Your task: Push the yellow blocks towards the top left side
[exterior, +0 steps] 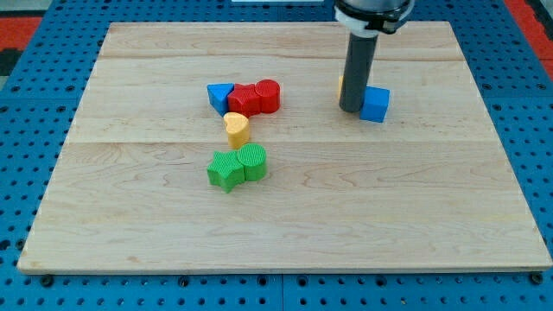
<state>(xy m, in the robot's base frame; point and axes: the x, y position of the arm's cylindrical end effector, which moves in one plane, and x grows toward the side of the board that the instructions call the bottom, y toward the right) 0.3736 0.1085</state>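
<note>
A yellow heart-shaped block point(237, 128) lies left of the board's middle, just below the red blocks. A second yellow block point(341, 85) shows only as a sliver at the left edge of my rod, near the view's top right; its shape cannot be made out. My tip point(351, 108) rests on the board right in front of that sliver, touching or almost touching it, with the blue cube point(375, 104) directly to its right.
A blue triangle point(220, 95), a red star-like block point(244, 100) and a red cylinder point(268, 95) sit in a row above the yellow heart. A green star point(226, 169) and green cylinder point(252, 161) lie below it. The wooden board point(432, 216) sits on blue pegboard.
</note>
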